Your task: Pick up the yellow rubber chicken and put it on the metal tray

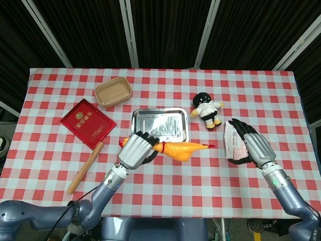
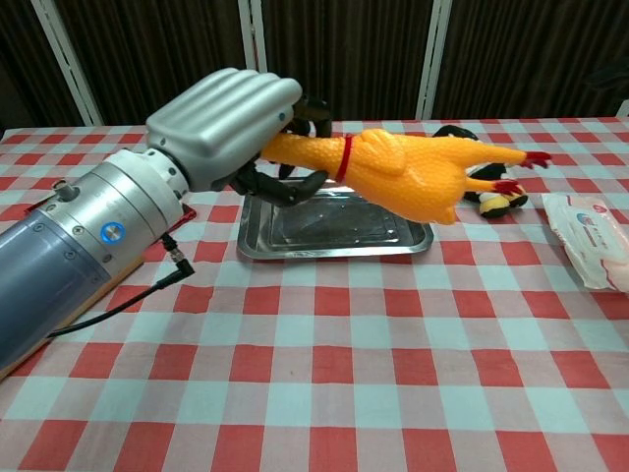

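Left hand [image 1: 135, 150] grips the yellow rubber chicken [image 1: 176, 149] by its neck end, fingers curled round it, so the body and feet stick out freely toward 3 o'clock. Holding it at one end keeps the bulk of the toy clear of the palm, which should make it easy to lay down. In the chest view the chicken hangs in the air, roughly level, its body in front of and above the metal tray [image 2: 413, 239]; from the head view it sits just off the tray's 6 o'clock edge, not yet over the middle.

Right hand [image 1: 251, 145] is spread and holds nothing, hovering over the white wipes packet [image 1: 231, 138] at about 3 o'clock from the tray, well apart from the chicken and out of the carrying path.

Further out, a small plush doll [image 1: 208, 109] lies at 2 o'clock of the tray, a tan container [image 1: 113, 93] at 10 o'clock, and a red booklet [image 1: 88, 123] with a wooden stick [image 1: 85, 168] toward 9 and 8 o'clock.
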### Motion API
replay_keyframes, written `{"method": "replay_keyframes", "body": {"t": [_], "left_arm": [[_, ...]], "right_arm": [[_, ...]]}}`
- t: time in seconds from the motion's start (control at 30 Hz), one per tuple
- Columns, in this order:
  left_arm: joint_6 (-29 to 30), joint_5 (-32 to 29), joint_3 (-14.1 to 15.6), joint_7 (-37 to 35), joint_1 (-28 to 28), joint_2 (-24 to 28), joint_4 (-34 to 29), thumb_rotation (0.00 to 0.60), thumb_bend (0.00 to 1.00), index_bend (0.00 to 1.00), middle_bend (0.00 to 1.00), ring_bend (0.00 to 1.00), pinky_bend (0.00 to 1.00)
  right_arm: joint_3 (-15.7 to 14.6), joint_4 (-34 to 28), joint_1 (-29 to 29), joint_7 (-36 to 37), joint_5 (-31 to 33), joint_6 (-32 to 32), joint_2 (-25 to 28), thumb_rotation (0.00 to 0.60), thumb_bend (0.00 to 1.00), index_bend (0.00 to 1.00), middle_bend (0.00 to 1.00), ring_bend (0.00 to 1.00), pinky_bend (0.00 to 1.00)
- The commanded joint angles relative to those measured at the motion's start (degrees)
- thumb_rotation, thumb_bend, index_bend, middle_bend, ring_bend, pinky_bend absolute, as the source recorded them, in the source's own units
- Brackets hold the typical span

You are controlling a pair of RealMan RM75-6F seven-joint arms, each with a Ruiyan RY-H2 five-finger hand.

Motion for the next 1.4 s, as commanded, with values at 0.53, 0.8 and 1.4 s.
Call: {"method": "replay_keyframes", "body": {"t": [0.53,0.8,1.4], "left_arm": [[-7.5,-6.85,-6.06,-17.68,-1.41,-4.29,24.39,0.6,0.64,0.63,0.64,0.55,0.6],[-12.34,-9.72,-8.84,-20.29,-5.28,-10.29,32.84,0.6,0.6,0.62,0.63,0.54,0.52],[-16.11,-10.25,-9.91,-23.22,-9.22,-15.15,36.13,0.6,0.51,0.52,0.51,0.43,0.4]], "right_arm": [[-1.33,-0.17,-3.81,-0.3,-2.57,3.78,0.36,0.6,0.0,0.0,0.0,0.0,0.09],[-1.15,-1.2,-4.39,-0.55,-2.03,3.91,1.27,0.6,0.0,0.0,0.0,0.0,0.09],[-1.12,-1.48,-6.01,3.14,-1.75,2.97,3.93,0.6,0.0,0.0,0.0,0.0,0.09]]}}
